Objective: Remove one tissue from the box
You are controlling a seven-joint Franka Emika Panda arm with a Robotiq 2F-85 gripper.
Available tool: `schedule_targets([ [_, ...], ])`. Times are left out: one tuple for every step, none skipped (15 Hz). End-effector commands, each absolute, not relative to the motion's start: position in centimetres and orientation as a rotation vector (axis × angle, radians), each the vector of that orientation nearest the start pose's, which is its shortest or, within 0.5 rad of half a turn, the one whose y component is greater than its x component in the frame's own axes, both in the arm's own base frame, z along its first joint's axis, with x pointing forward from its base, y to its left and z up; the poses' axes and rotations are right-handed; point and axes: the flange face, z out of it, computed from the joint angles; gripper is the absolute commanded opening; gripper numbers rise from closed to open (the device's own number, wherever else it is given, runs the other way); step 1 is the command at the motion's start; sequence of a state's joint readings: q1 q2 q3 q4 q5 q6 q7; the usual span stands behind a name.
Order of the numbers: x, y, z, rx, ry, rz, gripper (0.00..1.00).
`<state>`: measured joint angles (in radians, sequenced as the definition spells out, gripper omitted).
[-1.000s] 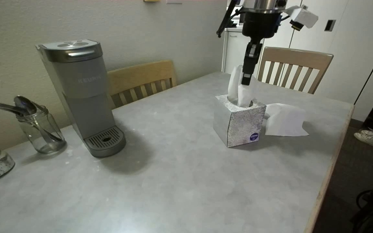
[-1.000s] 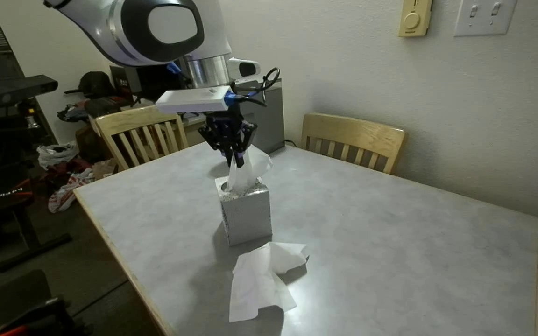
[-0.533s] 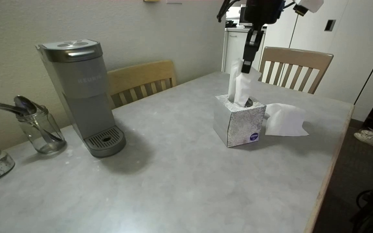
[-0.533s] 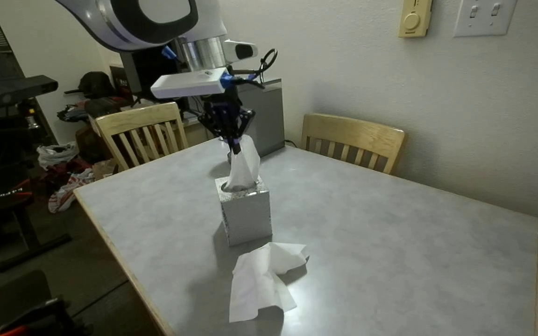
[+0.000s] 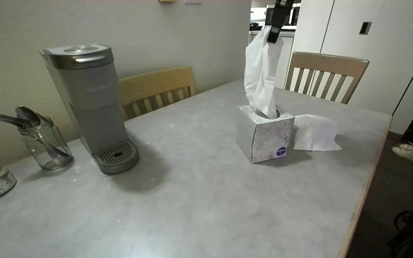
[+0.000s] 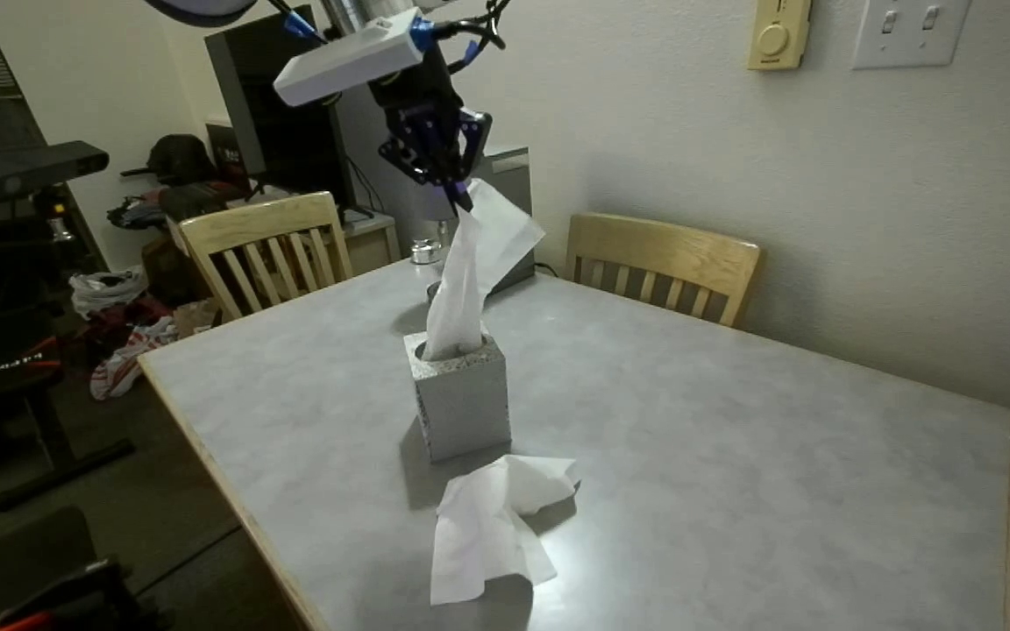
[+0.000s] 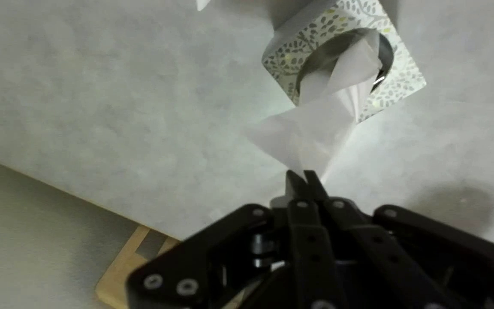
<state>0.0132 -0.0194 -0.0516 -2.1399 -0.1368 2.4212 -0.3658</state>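
1. The tool [image 7: 301, 175] is clenched on the upper end of the facial tissue [image 5: 261, 71]; the sheet is held upright over the cube-shaped tissue box [image 5: 270, 140], its lower end inside the oval mouth.
2. Removal is judged well advanced but unfinished: no gap between sheet and mouth is seen in both exterior views, and the length hidden inside cannot be told.
3. A tear could be caused by a sharp tug, since thin paper is gripped only by a small pinch near one end.
4. The box, set flat on the table [image 5: 199, 200] with nothing seen to brace it, could be tipped or lifted if the paper were snagged on the rim.
5. A second sheet could be dragged out if layers are interleaved; overlapping folds are seen at the mouth in the wrist view, but whether they belong to one sheet cannot be told.
6. The paper is soft, matt and faintly translucent, creased lengthwise; a loose tissue [image 6: 489, 536] is draped in angular folds near the box.
7. Stiff cardboard is printed with leafy sprigs on top; the table is smooth and mottled grey.
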Motion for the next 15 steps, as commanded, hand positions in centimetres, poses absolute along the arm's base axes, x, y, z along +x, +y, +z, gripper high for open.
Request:
schedule_targets([
  [56.2, -4.0, 47.5, -3.262, -0.672, -0.519, 0.0],
  [56.2, -4.5, 48.1, -3.278, -0.669, -0.538, 0.0],
  [56.2, -5.1, 48.7, -3.299, -0.66, -0.552, 0.0],
  [56.2, -5.6, 49.0, -3.319, -0.651, -0.563, 0.0],
  [56.1, -6.3, 49.3, -3.342, -0.64, -0.565, 0.0],
  [56.0, -6.9, 49.5, -3.362, -0.625, -0.565, 0.0],
  [55.8, -7.8, 49.6, -3.385, -0.603, -0.562, 0.0],
  [55.6, -8.4, 49.6, -3.403, -0.583, -0.558, 0.0],
  [55.4, -9.2, 49.6, -3.421, -0.559, -0.554, 0.0],
  [55.0, -10.0, 49.6, -3.441, -0.531, -0.547, 0.0],
  [54.6, -10.9, 49.6, -3.461, -0.501, -0.538, 0.0],
  [54.2, -11.8, 49.6, -3.479, -0.467, -0.53, 0.0],
  [53.8, -12.6, 49.6, -3.494, -0.431, -0.518, 0.0],
  [53.2, -13.5, 49.6, -3.513, -0.38, -0.496, 0.0],
  [52.5, -14.2, 49.5, -3.532, -0.325, -0.462, 0.0],
])
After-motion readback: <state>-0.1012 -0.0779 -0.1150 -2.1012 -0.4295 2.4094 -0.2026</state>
